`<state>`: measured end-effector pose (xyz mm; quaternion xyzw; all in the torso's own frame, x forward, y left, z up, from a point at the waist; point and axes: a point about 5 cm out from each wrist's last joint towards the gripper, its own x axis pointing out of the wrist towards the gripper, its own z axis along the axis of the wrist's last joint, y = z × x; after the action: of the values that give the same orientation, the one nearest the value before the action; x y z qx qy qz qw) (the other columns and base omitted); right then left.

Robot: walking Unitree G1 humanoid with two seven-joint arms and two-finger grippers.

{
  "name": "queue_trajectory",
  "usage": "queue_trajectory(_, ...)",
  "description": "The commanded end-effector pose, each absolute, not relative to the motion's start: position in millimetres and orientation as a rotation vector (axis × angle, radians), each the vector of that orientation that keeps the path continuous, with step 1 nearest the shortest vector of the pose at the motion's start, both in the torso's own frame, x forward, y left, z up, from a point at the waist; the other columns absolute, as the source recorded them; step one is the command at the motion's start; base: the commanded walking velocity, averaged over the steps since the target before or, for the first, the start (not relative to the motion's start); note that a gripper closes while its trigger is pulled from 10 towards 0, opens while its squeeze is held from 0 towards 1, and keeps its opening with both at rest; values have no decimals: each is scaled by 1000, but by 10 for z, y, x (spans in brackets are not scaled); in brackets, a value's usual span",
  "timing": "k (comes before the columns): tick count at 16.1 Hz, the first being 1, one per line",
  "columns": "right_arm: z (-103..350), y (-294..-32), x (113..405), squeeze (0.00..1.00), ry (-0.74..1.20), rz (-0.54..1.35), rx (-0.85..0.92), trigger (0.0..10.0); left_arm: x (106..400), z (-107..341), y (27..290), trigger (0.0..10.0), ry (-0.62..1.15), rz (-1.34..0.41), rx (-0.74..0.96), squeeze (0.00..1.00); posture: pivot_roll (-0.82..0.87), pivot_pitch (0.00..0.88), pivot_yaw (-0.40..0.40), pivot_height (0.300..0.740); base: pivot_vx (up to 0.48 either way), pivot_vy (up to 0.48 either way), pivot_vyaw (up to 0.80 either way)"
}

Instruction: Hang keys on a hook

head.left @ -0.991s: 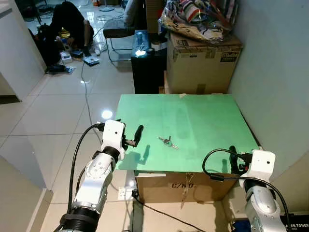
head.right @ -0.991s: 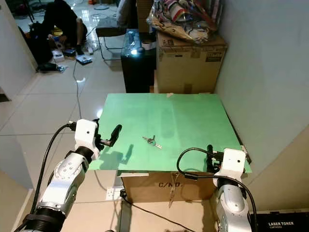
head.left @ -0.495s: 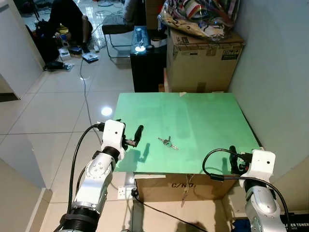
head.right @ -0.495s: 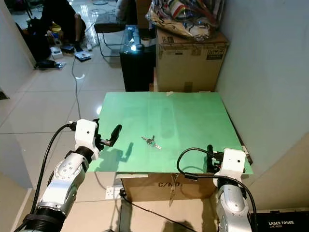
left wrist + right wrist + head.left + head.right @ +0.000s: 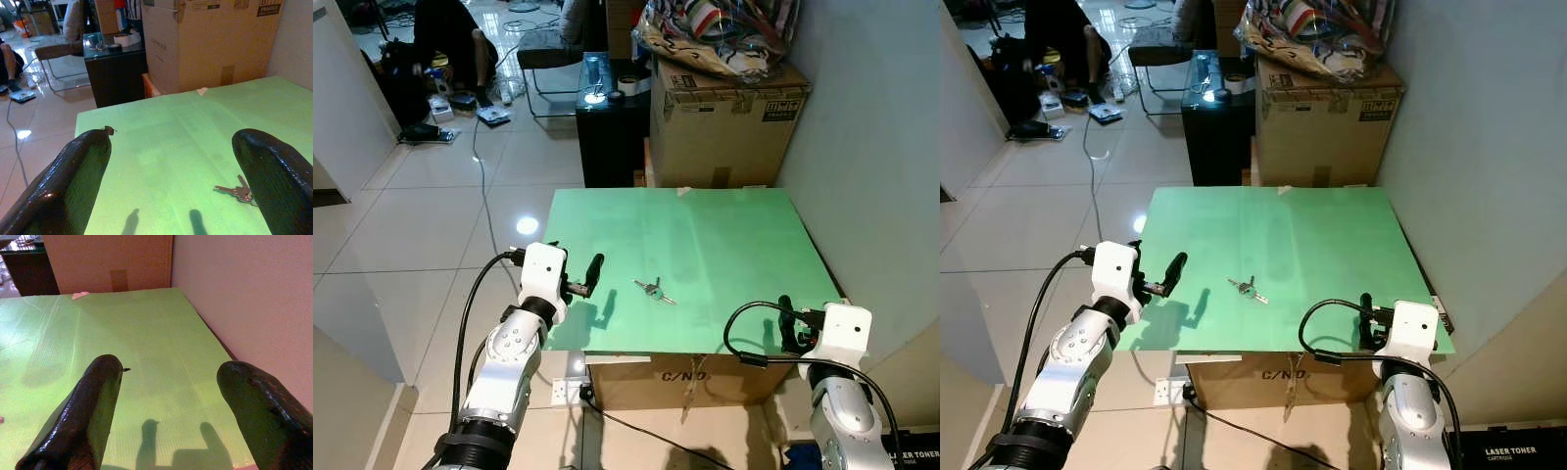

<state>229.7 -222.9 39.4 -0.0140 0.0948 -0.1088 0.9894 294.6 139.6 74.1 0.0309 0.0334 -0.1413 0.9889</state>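
The left pincer [image 5: 595, 264] hovers spread wide and empty at the green surface's [image 5: 724, 245] left edge; the right pincer [image 5: 171, 396], equally wide and empty, sits at the near right corner. The keys [image 5: 654, 289] lie flat mid-surface, between them, untouched. By my judgement nothing is done: grasping and hanging both remain.

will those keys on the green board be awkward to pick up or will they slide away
The keys lie flat on the smooth green board, so they will probably slide if nudged. They look small and thin, likely light. As a loose bunch, they would probably dangle once the open left tool lifts them.
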Motion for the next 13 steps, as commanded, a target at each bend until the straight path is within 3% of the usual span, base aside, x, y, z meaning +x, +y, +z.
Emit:
queue_trajectory(1, 381, -2229, 2298, 0, 204, -219, -31, 10000, 2943, 717, 1409, 10000, 79, -279, 70, 0, -72, 0, 38, 740, 0, 0, 0)
queue_trajectory(4, 381, -2229, 2298, 0, 204, -219, -31, 10000, 2943, 717, 1409, 10000, 79, -279, 70, 0, -72, 0, 38, 740, 0, 0, 0)
queue_trajectory(5, 497, -2094, 2459, 0, 151, -145, -10, 10000, 2962, 782, 1427, 10000, 48, -260, 63, 0, -4, 0, -14, 740, 0, 0, 706)
queue_trajectory(7, 706, -1889, 2640, 0, 57, -13, 0, 10000, 2994, 876, 1487, 10000, 10, -219, 53, 0, -12, 0, -9, 740, 0, 0, 669)
queue_trajectory(13, 644, -1945, 2573, 0, 78, -56, 41, 10000, 3030, 842, 1424, 10000, 32, -259, 79, 0, -43, 0, 20, 740, 0, 0, 90)
